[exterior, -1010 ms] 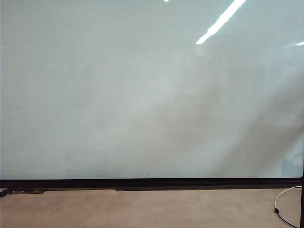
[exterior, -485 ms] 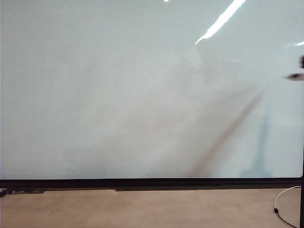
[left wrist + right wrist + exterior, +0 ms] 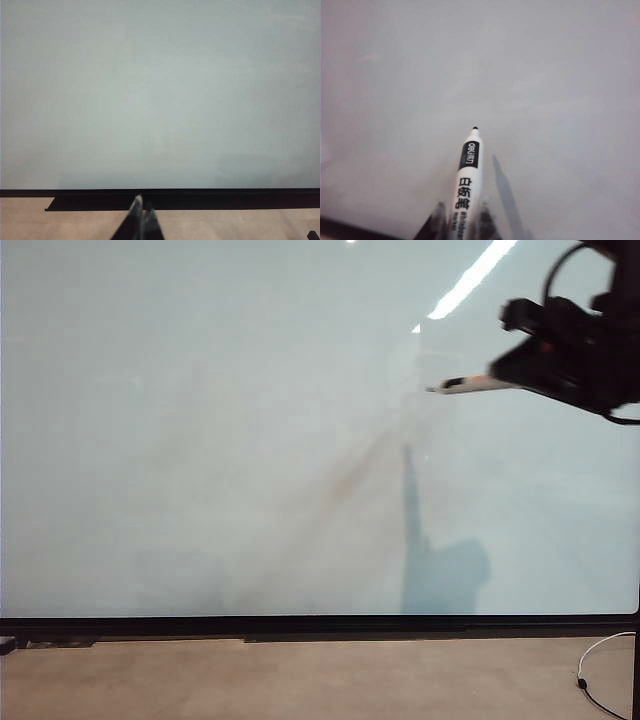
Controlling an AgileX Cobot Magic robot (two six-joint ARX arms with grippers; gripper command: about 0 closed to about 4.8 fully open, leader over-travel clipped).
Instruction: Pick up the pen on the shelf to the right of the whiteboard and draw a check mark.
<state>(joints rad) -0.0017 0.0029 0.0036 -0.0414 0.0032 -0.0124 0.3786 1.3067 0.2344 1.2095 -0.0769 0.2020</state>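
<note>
The left gripper [image 3: 141,220] is sitting low and nearest the viewer in the left wrist view, its two dark fingers pressed together with nothing between them, pointing toward the black frame edge at the foot of the whiteboard [image 3: 160,95]. It is not showing in the exterior view.

The right gripper [image 3: 462,220] is clamping the rear of the pen [image 3: 466,187], its fingers [image 3: 436,220] pressing on either side of the white barrel. The pen is projecting forward from the grip, black band and black tip leading, aimed at the board face. In the exterior view the right gripper [image 3: 510,375] is hanging high on the right side, in front of the whiteboard [image 3: 220,440], with the pen [image 3: 475,385] lying nearly level and pointing left. Whether the tip is touching the board is not clear; it appears to be just short of the surface. A dark shadow of arm and pen is falling on the board below. The board face is showing no drawn line.
</note>
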